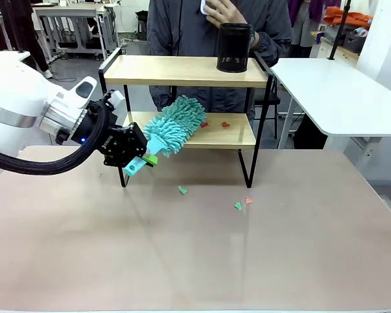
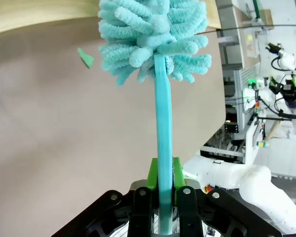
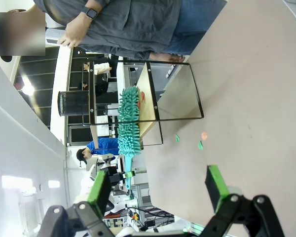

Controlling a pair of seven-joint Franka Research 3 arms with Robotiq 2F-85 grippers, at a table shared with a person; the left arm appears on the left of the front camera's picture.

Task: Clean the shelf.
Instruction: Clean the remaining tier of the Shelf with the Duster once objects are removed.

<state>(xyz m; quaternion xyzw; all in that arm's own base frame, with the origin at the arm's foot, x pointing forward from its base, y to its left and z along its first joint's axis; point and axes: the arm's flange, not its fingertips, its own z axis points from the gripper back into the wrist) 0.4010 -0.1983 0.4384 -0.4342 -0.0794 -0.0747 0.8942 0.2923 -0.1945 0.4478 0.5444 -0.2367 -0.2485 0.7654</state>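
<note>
We find the shelf (image 1: pixel 182 70) at upper centre of the front view, its boards running left to right. The left gripper (image 1: pixel 142 160), at centre left, is clenched on the handle of the teal duster (image 1: pixel 176 124). The duster's long axis rises rightward from the jaws over the left end of the lower board (image 1: pixel 238 137). Red scraps (image 1: pixel 225 124) lie further right on that board, so we judge the sweep must run rightward. The right gripper (image 3: pixel 158 192) stands released, well apart from the shelf.
</note>
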